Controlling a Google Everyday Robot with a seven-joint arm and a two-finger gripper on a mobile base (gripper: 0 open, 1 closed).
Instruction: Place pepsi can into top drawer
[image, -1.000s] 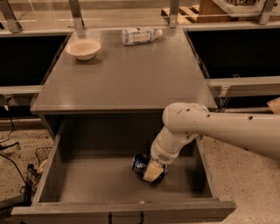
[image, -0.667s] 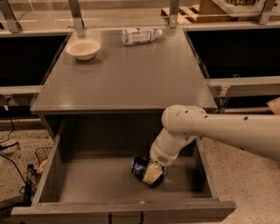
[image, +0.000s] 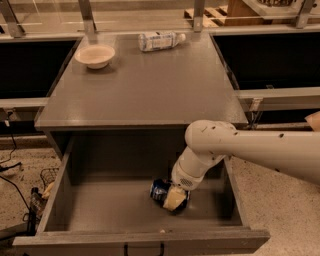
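Gripper (image: 172, 196) low inside the top drawer (image: 100, 212), jaws starting to open at the pepsi can (image: 160, 189), right of centre near the drawer floor. Only one pale finger (image: 175, 200) visible, the other hidden behind the can. Arm (image: 260, 150) cut off at the right edge. No visible shift since a second ago.
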